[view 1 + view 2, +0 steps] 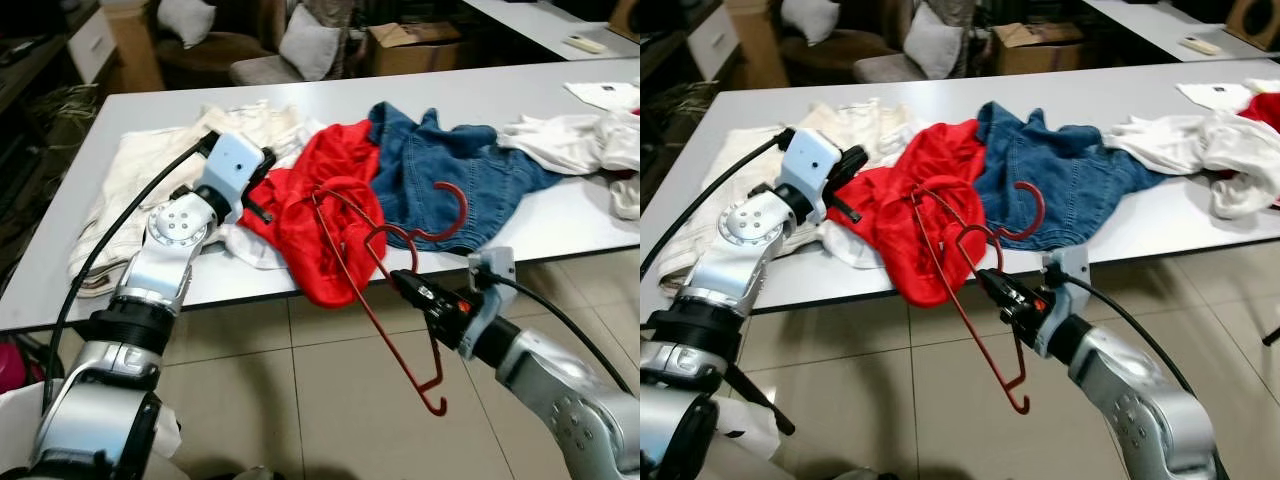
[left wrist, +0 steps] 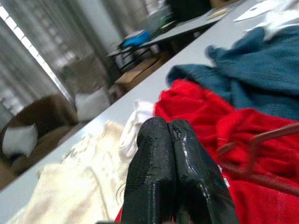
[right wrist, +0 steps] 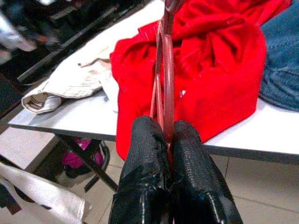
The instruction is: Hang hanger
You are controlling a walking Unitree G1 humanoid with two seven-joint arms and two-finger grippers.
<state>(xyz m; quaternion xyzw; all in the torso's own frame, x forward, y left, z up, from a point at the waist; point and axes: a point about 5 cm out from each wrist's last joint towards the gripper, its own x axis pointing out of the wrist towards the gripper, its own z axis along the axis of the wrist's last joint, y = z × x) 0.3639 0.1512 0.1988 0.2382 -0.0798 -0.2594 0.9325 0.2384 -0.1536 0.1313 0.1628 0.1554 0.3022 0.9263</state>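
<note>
Right gripper clamped tight on thin red wire hanger, held in air just off front edge of white bench; hanger's far end tangled in crumpled red cloth garment, which droops over bench edge. Left gripper fingers pressed together, empty, moving at red garment's side. Blue denim piece beside it, cream cloth behind left arm.

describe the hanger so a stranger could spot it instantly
Look at the near edge of the white table, where a red garment spills over. The hanger hangs just in front, pinched by the right gripper. It is the one thin red wire frame among soft clothes.
</note>
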